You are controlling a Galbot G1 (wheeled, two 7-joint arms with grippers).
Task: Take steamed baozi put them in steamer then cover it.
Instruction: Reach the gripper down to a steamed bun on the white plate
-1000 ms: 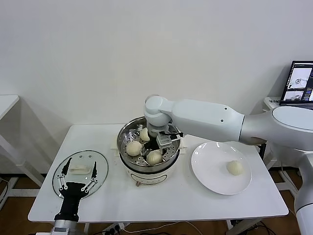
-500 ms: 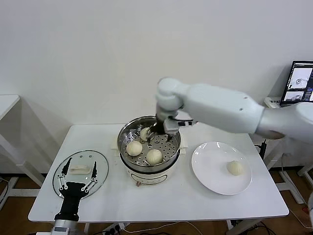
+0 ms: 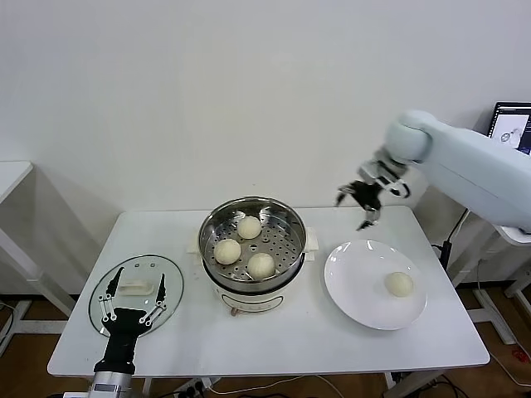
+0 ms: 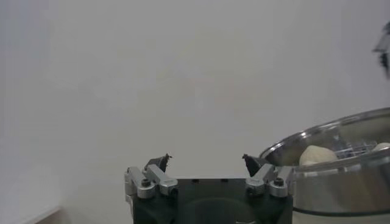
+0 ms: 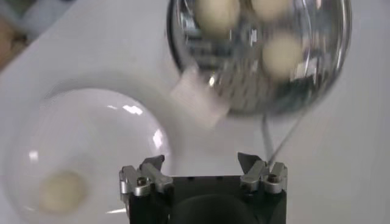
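On the white table [image 3: 274,332], the steamer [image 3: 253,249] stands near the middle, toward the back edge, a shiny steel pot on a white base, uncovered. Three buns lie on its perforated tray: one at the back [image 3: 248,226], one toward the table's left side [image 3: 227,250] and one nearer the front [image 3: 261,264]. The fourth bun [image 3: 399,283] sits alone on the white plate [image 3: 357,290], which lies just beside the steamer toward the table's right end. The lid [image 3: 137,292], clear glass with a metal rim and a white handle, lies flat near the front left corner, well apart from the steamer. The right gripper [image 3: 362,201] hangs in the air above the back of the table, between steamer and plate and over the plate's far rim, with its fingers [image 3: 366,222] spread apart and nothing between them; its wrist view looks down on both the plate [image 5: 91,128] with its bun [image 5: 61,190] and the steamer [image 5: 259,55]. The left gripper [image 3: 131,303] is high above the table's front left, pointing nearly level, its fingers [image 3: 106,308] spread wide and holding nothing.
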